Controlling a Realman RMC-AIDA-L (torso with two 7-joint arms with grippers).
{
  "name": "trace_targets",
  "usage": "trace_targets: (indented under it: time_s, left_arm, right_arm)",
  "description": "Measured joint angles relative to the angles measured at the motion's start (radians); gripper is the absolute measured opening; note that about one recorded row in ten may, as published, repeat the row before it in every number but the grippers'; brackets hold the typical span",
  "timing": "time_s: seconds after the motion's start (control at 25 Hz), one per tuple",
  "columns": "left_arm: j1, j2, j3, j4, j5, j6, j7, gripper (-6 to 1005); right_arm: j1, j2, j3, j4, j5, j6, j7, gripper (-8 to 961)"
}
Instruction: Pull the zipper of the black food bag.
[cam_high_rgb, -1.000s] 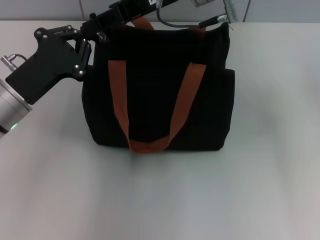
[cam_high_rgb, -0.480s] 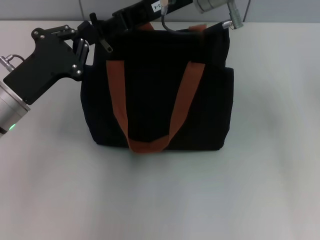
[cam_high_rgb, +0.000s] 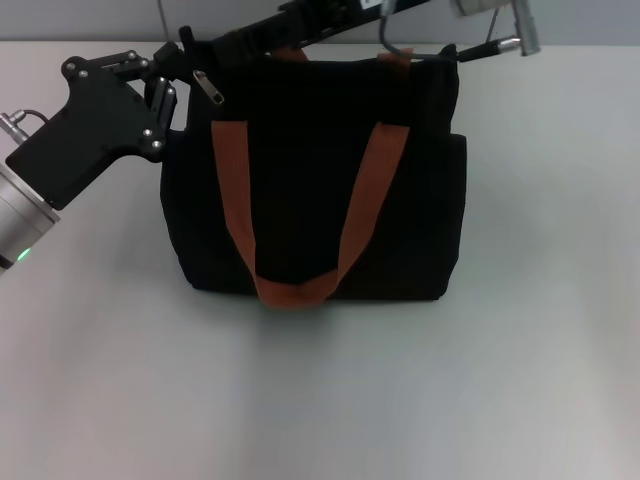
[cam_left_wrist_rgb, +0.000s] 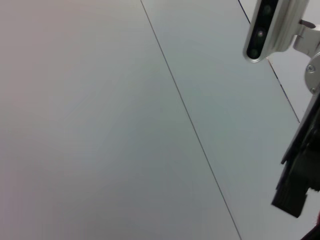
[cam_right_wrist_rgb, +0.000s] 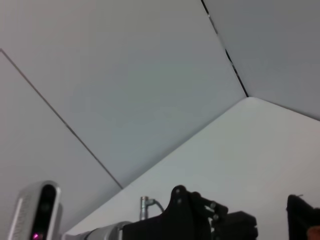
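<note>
The pale counter (cam_high_rgb: 320, 400) carries the black bag (cam_high_rgb: 320, 180), upright at its middle, one orange strap (cam_high_rgb: 300, 200) looping down its near face. At the bag's top left corner the left claw (cam_high_rgb: 178, 68) pinches the fabric edge, fingers closed on it. Just beside, the silver zipper (cam_high_rgb: 209, 87) hangs loose, nothing holding it. Farther back, the right arm (cam_high_rgb: 330, 18) stretches along the bag's top rim; whether its claw is open I cannot tell.
</note>
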Motion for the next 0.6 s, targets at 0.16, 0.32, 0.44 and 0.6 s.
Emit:
trace_targets:
  time_s: [0.16, 0.32, 0.44, 0.6]
  left_arm:
    - [-0.001, 0.0, 0.005, 0.0, 0.0, 0.005, -0.001, 26]
    - [-0.005, 0.0, 0.008, 0.0, 0.0, 0.007, -0.002, 26]
    - [-0.006, 0.0, 0.008, 0.0, 0.0, 0.008, -0.002, 26]
    - [-0.007, 0.0, 0.009, -0.001, 0.001, 0.011, -0.003, 26]
  right_arm:
    - [-0.009, -0.003, -0.002, -0.001, 0.002, -0.022, 0.01, 339]
    - [0.0, 0.006, -0.013, 0.014, -0.003, -0.013, 0.022, 338]
    - [0.004, 0.01, -0.014, 0.022, -0.004, -0.005, 0.023, 338]
    - [0.02, 0.012, -0.032, 0.056, -0.004, 0.024, 0.023, 337]
